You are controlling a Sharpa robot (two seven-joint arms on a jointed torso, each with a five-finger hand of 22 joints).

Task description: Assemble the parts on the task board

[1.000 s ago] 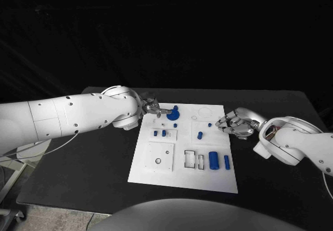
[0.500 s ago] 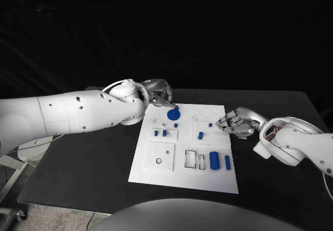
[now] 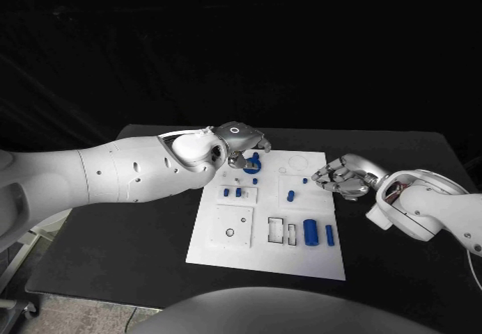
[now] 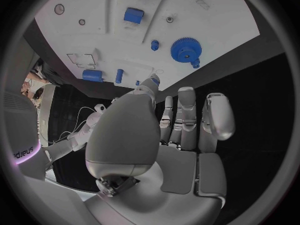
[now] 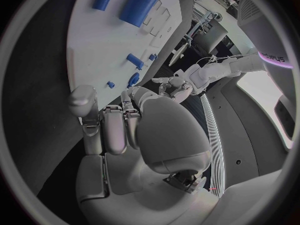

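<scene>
The white task board (image 3: 269, 259) lies mid-table. A blue gear (image 3: 251, 166) stands near its far left corner, also the gear (image 4: 184, 49) in the left wrist view. Small blue pegs (image 3: 232, 192) and a blue block (image 3: 289, 196) stand mid-board, and two blue cylinders (image 3: 317, 233) lie near the right edge. My left hand (image 3: 241, 141) hovers just above and behind the gear, fingers (image 4: 181, 115) stretched out with nothing in them. At the board's right edge my right hand (image 3: 341, 178) stays with fingers (image 5: 106, 125) loosely bent, holding nothing.
The board also has empty rectangular slots (image 3: 279, 231) and a square plate with holes (image 3: 232, 226). Black table (image 3: 120, 243) surrounds the board. My bulky left forearm (image 3: 120, 170) stretches across the table's left side.
My left hand has let go near the gear, come down and swung right as the arm rolled. The gear stays on the board. The right hand has not moved.
</scene>
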